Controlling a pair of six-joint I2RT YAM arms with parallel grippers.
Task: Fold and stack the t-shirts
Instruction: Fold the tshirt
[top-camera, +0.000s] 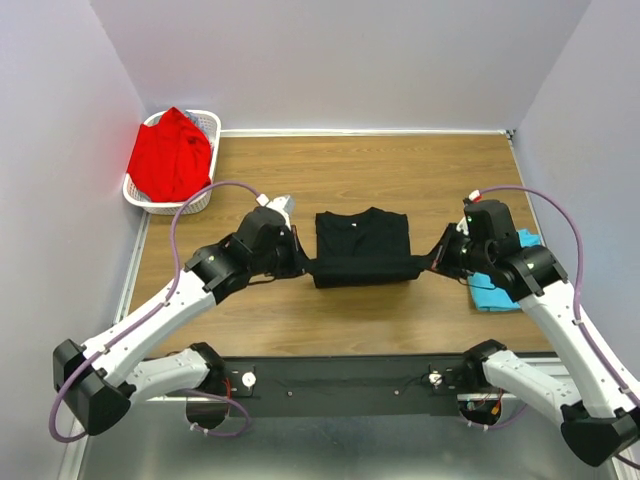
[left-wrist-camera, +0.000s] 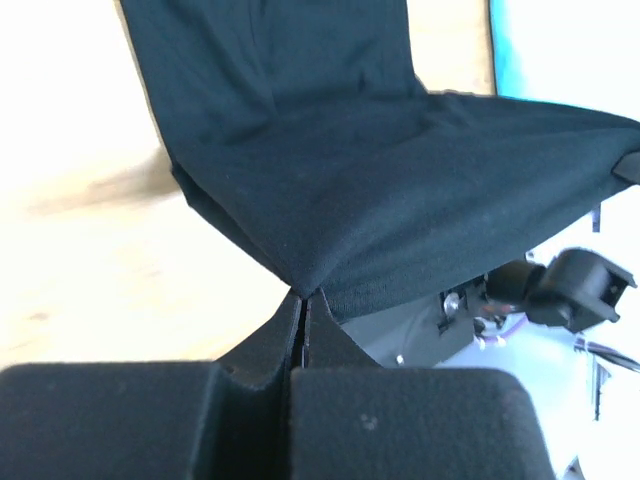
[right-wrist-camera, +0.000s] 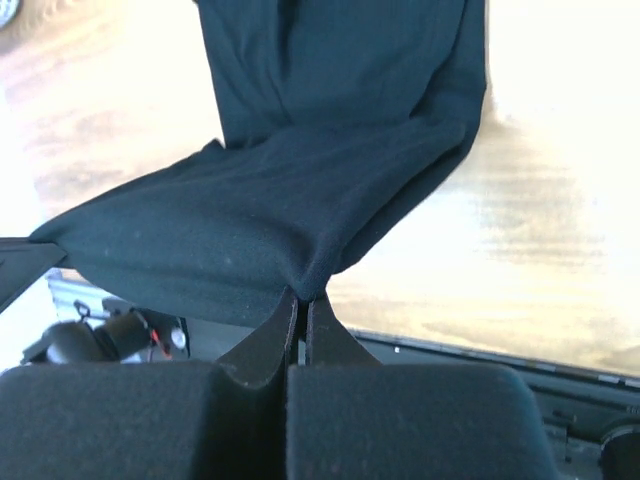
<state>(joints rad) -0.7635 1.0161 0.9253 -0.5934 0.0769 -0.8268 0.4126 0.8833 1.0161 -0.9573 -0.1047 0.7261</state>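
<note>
**Black shirt pinched at both near corners, fold about to go over**

Both sets of jaws are clenched tight. The left jaws are seen nipping one near corner of the black shirt (top-camera: 362, 248), the right jaws the other. Between them the near edge is stretched taut and held raised off the desk (top-camera: 360, 170). The far part, collar and small white label included, is laid flat at the middle of the desk.

The step in hand is judged to be the fold of the lower part up toward the collar. The shirt looks narrowed already, so the sides appear to be tucked in. For the next move, both corners would have to be carried away from the bases together, kept level and taut, then set down near the collar edge before being released.

Around it, a turquoise shirt (top-camera: 497, 292) is lying partly under the right arm and could be snagged on the swing. A red shirt (top-camera: 170, 160) is heaped in the white basket (top-camera: 211, 124) at the far left corner, well apart.
</note>
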